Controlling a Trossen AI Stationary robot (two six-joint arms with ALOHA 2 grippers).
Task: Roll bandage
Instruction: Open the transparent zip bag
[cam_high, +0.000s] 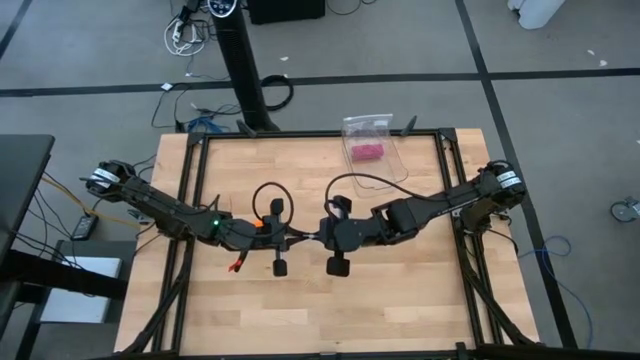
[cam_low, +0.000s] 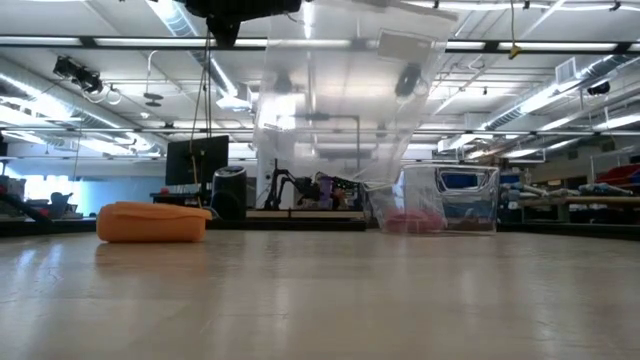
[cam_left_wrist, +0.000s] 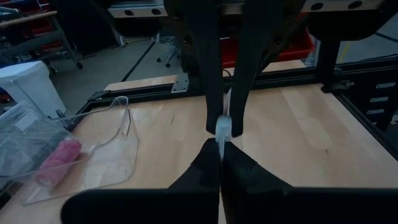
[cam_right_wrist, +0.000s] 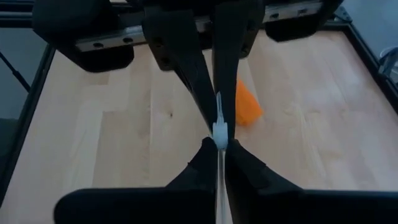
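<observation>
**Inspector:** What is hidden or hard to make out?

**Recorder:** The bandage (cam_high: 258, 224) is largely covered from above by the left arm. Only an orange patch is seen, lying on the table (cam_high: 430, 300) just left of its middle. At table height it is seen whole, as one compact orange roll resting flat on the table. The hanging clear bag (cam_low: 330, 100) is cut off at the top of that level view, and its outline is faint. From both wrists it is seen edge-on, as a thin pale strip. A small reddish item close to the table's middle, beneath the left arm, cannot be identified.

**Inspector:** State of the grippers?

**Recorder:** The left gripper (cam_high: 296, 238) and the right gripper (cam_high: 320, 238) are met tip to tip above the table's middle. Each is closed, and the pale edge of the hanging clear bag is pinched between them. The bandage is touched by neither.

**Inspector:** Counts?

**Recorder:** One bandage is counted, with two arms and two grippers. Three clear plastic items are noted: the one held up, and a second clear bag (cam_high: 372, 150) and a stiff clear box lying at the table's far edge. One pink bundle (cam_high: 366, 152) is seen inside the box.
</observation>
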